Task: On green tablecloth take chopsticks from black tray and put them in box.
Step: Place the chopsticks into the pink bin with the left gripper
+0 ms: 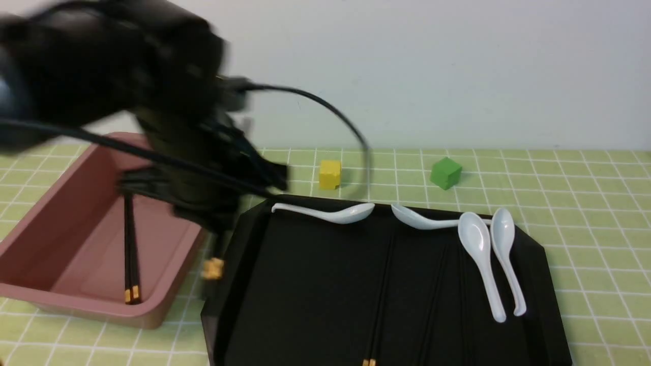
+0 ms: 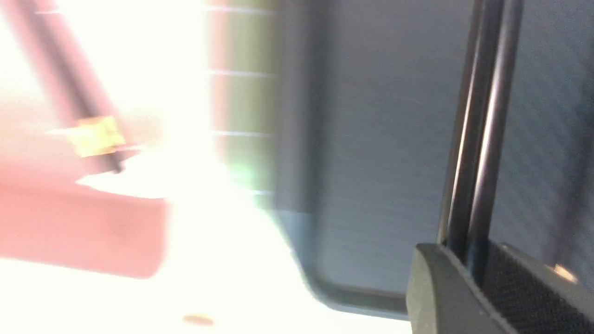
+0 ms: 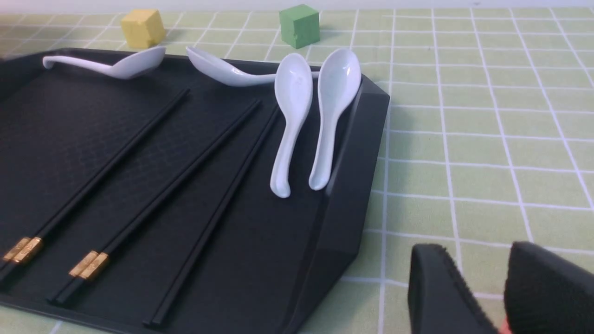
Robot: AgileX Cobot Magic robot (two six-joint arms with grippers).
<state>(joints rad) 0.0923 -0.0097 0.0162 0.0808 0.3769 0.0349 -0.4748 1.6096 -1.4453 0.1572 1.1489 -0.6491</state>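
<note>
My left gripper [image 1: 208, 218], blurred by motion, is shut on a pair of black chopsticks [image 2: 478, 139]. Their gold end [image 1: 212, 268] hangs over the gap between the pink box [image 1: 30, 292] and the black tray [image 1: 305, 284]. Another pair [image 1: 130, 254] lies inside the box. Three pairs stay on the tray [image 3: 116, 153], [image 3: 181, 181], [image 3: 218, 208]. My right gripper [image 3: 482, 264] is open and empty, low over the green tablecloth [image 3: 487, 139] beside the tray's right edge. It is out of the front view.
Several white ceramic spoons lie along the tray's far and right side [image 1: 330, 213], [image 1: 480, 259]. A yellow cube [image 1: 329, 174] and a green cube [image 1: 445, 173] stand on the cloth behind the tray. A black cable [image 1: 335, 109] loops from the left arm.
</note>
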